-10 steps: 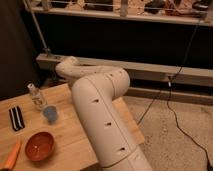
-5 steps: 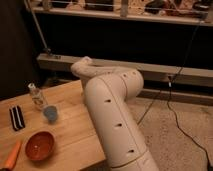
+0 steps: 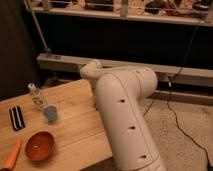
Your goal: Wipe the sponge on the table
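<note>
Arm [image 3: 125,115] folds over table [image 3: 75,120] edge, claw out of sight.

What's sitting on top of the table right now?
Visible on the table: clear bottle, small blue item, striped block, brown bowl, orange piece. The arm covers the table's right side; the tool is not in view.

End effector hidden, perhaps behind white arm [image 3: 125,115]
</note>
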`<state>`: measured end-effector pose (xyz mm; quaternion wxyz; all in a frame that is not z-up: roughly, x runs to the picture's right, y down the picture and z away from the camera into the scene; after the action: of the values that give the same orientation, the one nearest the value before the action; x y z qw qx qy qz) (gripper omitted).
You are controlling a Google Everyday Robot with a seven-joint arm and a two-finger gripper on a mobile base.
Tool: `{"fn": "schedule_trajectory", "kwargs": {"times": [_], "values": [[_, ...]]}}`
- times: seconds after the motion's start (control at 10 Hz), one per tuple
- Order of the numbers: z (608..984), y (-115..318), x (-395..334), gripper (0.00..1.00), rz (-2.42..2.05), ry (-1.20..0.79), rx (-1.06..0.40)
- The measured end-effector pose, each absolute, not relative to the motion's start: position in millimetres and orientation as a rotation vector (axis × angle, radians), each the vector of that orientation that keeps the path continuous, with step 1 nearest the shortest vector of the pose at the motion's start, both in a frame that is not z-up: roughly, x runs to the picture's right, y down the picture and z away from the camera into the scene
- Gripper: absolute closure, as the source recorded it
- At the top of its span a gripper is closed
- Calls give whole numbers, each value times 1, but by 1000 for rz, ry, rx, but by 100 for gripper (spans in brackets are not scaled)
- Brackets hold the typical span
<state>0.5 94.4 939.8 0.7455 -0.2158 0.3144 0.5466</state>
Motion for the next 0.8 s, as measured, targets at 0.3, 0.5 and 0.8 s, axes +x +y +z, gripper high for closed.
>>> {"fn": "schedule_trajectory", "kwargs": {"times": [0.3,0.5,0.8], "values": [[925,145,8,100,1182,716,-531],[914,171,4,100,1152,713,-568],[895,199,-24,100,1064,664,-633]]}}
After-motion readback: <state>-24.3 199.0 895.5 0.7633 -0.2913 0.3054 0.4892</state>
